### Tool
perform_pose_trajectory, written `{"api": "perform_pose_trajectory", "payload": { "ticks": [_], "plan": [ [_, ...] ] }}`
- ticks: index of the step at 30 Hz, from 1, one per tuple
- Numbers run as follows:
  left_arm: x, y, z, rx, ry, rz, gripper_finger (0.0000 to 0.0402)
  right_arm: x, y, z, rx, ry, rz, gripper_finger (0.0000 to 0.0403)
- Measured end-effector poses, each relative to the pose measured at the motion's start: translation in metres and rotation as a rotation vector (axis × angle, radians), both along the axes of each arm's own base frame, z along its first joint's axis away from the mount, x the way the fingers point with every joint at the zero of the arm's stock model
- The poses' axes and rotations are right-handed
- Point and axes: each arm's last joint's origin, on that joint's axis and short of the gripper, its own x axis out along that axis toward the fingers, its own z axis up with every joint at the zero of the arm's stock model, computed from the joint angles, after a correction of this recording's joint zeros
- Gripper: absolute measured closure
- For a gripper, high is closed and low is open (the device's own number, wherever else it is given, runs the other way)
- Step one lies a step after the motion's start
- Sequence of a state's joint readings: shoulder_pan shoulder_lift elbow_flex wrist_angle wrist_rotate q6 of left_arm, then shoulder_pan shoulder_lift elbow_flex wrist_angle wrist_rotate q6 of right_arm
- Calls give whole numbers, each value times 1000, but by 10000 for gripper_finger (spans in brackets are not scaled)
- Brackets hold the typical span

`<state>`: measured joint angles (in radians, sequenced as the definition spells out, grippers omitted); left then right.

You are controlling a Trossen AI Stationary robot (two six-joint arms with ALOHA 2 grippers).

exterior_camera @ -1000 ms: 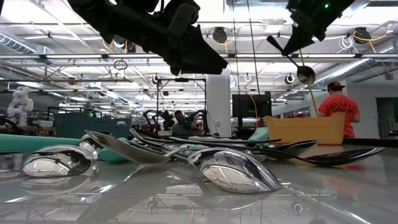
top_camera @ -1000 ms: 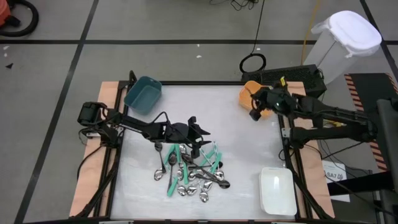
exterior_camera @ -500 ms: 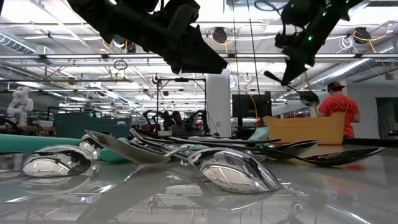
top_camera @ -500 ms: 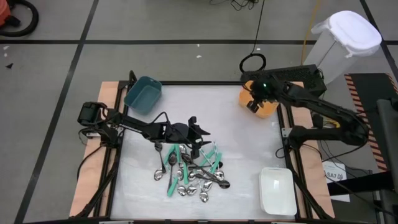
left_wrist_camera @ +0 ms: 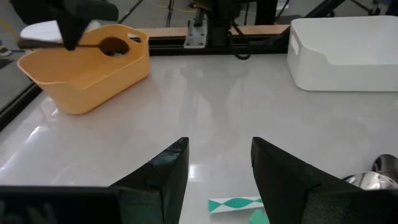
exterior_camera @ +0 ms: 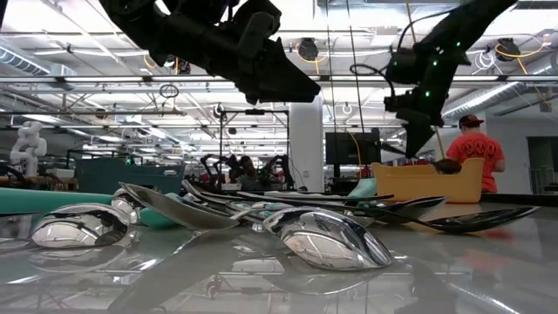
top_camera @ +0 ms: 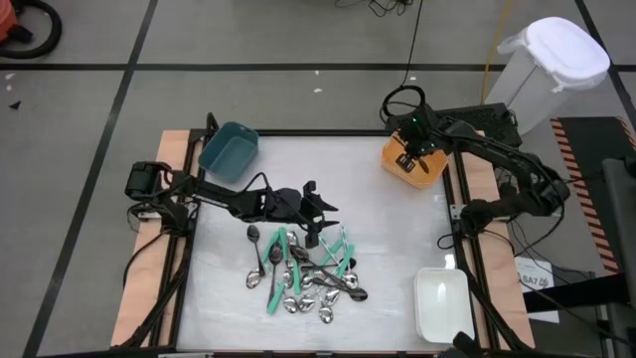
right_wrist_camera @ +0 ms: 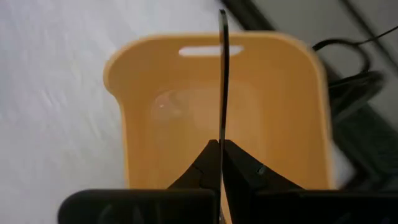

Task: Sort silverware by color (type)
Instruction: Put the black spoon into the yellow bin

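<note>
Dark spoon [right_wrist_camera: 222, 81] seen edge-on, bowl perhaps hidden.

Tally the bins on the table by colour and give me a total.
teal bin: 1
orange bin: 1
white bin: 1
Total: 3 bins
</note>
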<state>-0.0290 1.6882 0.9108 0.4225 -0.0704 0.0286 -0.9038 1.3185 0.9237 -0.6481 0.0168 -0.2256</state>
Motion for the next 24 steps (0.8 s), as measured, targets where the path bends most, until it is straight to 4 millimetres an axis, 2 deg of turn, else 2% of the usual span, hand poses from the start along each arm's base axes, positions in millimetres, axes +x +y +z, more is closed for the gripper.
{"api": "perform_pose_trajectory", "payload": {
  "ticks": [16,24],
  "plan": [
    [0,2,0,10,3,-1,227,4,-13,-35,162,71,-1,401],
    [0,2,0,9,4,0,227,5,-15,-43,182,98,21,401]
  ]
}}
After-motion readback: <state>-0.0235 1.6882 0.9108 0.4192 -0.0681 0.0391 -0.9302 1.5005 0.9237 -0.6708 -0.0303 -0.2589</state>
